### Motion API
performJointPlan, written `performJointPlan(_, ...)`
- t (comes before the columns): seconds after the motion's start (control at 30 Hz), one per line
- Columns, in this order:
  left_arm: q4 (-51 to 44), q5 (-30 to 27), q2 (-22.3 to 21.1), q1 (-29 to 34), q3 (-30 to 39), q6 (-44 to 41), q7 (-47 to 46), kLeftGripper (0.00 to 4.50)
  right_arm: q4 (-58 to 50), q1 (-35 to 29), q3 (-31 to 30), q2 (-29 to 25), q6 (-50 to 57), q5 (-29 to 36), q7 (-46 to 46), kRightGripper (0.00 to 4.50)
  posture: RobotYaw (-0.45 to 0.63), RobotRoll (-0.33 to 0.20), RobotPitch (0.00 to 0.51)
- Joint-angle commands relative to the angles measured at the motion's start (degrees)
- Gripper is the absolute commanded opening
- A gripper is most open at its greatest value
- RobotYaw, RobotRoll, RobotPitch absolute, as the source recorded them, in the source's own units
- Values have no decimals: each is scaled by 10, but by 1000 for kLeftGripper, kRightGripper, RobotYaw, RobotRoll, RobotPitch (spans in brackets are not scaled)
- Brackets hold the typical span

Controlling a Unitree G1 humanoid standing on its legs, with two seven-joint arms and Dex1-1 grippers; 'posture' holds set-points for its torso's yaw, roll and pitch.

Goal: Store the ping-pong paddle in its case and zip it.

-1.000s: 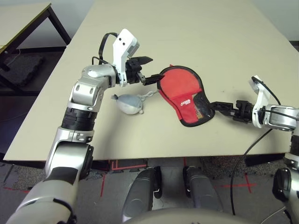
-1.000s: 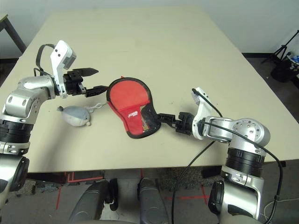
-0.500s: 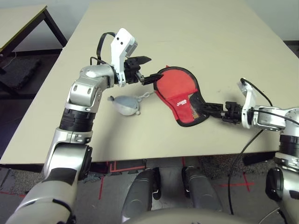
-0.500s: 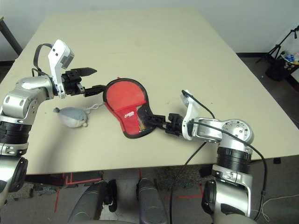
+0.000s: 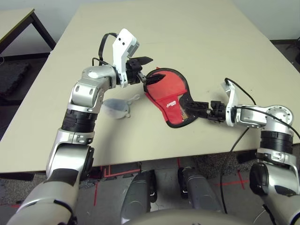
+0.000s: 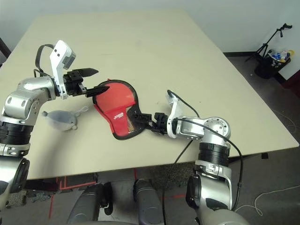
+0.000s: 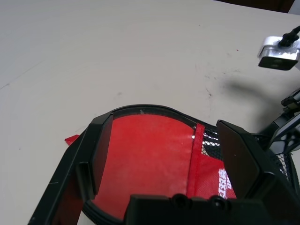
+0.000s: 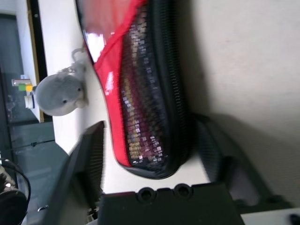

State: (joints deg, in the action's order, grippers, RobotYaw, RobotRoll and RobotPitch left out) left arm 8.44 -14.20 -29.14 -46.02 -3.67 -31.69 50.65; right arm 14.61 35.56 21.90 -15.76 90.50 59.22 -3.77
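The red case [image 5: 168,96] lies flat on the table [image 5: 211,42], round end toward my left arm, mesh-panelled narrow end toward my right. My left gripper [image 5: 151,69] is open, one finger over the case's round end and the other raised above it; its wrist view has the red fabric [image 7: 145,159] between the fingers [image 7: 101,150]. My right gripper [image 5: 192,107] is open, with its fingers either side of the narrow zipped end [image 8: 150,93], close against it. The ping-pong paddle is hidden.
A small grey plush animal on a white cord lies just left of the case, below my left forearm. A black cable [image 5: 234,150] hangs from my right arm over the table's front edge. A tripod [image 6: 276,42] stands on the floor far right.
The camera has shifted. My right gripper has advanced around the case's narrow end and its fingers have narrowed. My left gripper now reaches over the round end.
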Motion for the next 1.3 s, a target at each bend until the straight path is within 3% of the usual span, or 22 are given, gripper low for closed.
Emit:
performJointPlan(0.03, -11, -4, 0, 8, -1, -6, -2, 4500, 18, -13, -16, 21, 20, -37, 4, 2286, -10, 0, 175)
performJointPlan(0.27, -18, -5, 1, 16, -1, -7, -6, 4500, 4, -18, 0, 28, 20, -76, -2, 25, -11, 0, 175)
performJointPlan(0.43, -19, -5, 3, 17, -2, -8, -8, 4500, -31, -32, 14, 14, 20, -77, 7, 25, -14, 0, 178)
performJointPlan(0.57, -23, -5, 1, 23, 0, -8, -10, 4500, -101, -77, -4, -34, 20, -5, 21, 25, -19, 0, 182)
performJointPlan(0.87, -19, -2, 4, 29, -2, -3, -11, 4500, -213, -174, -21, -163, 19, 274, 140, 25, -53, 0, 189)
performJointPlan(1.0, -12, -1, 9, 26, -5, 1, -10, 4500, -244, -220, -94, -245, -104, 469, 265, 25, -76, 0, 191)
performJointPlan(1.07, -10, 0, 10, 25, -5, 2, -9, 4500, -264, -236, -129, -281, -160, 527, 300, 25, -76, 0, 191)
performJointPlan(1.3, 6, 2, 12, 20, -7, 12, -3, 4500, -356, -300, -177, -320, -268, 538, 290, 25, -96, 0, 190)
